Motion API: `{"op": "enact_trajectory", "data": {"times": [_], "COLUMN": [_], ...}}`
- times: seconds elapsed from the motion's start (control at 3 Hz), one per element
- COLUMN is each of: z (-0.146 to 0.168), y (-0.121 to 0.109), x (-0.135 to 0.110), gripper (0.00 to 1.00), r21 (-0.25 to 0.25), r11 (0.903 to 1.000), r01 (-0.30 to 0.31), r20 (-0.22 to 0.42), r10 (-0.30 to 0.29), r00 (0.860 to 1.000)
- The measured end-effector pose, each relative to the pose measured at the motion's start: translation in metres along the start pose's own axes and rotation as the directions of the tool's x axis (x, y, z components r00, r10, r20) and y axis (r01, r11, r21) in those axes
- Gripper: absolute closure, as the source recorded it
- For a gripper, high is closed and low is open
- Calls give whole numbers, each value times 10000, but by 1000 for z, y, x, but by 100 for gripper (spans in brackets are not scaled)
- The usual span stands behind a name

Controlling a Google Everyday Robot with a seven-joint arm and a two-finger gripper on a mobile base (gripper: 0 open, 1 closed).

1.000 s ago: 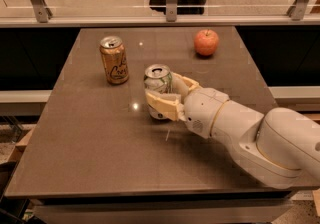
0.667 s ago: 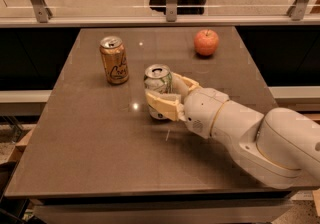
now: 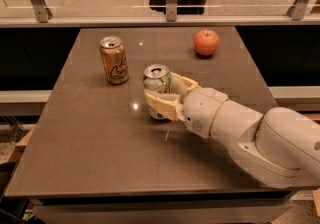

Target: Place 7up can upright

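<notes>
Bench (image 3: 100, 143): you have a brown top that carries everything, with its near right corner hidden from view.
Arm (image 3: 270, 143): your white arm comes in from the right, low over the bench.
Tool (image 3: 160, 88): it is opening around the 7up can, one finger in front and one behind.
7up can (image 3: 157, 82): you will find it near the middle of the bench.
Gold can (image 3: 114, 60): it stands upright near the 7up can, to its back left and apart from it.
Apple (image 3: 206, 42): it sits at the back right, well apart.
In the way: nothing crowds the 7up can except your tool.
Hidden: the front finger (image 3: 162, 104) covers the can's middle, but you can see that the base touches the bench.
Axis: the can's long axis is vertical, with the opened end facing up.
</notes>
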State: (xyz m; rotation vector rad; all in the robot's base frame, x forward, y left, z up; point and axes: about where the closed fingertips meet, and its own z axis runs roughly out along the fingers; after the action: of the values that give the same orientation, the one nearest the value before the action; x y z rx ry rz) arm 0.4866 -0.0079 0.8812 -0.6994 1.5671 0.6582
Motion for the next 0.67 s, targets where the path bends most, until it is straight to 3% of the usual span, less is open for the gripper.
{"op": "enact_trajectory", "data": {"times": [0.67], "z": [2], "y": [3], "x": [-2], "gripper": [36], "r21": [-56], "r11": [10000], "r01": [53], "r20": [-6], "r10": [-53], "r00": [10000]}}
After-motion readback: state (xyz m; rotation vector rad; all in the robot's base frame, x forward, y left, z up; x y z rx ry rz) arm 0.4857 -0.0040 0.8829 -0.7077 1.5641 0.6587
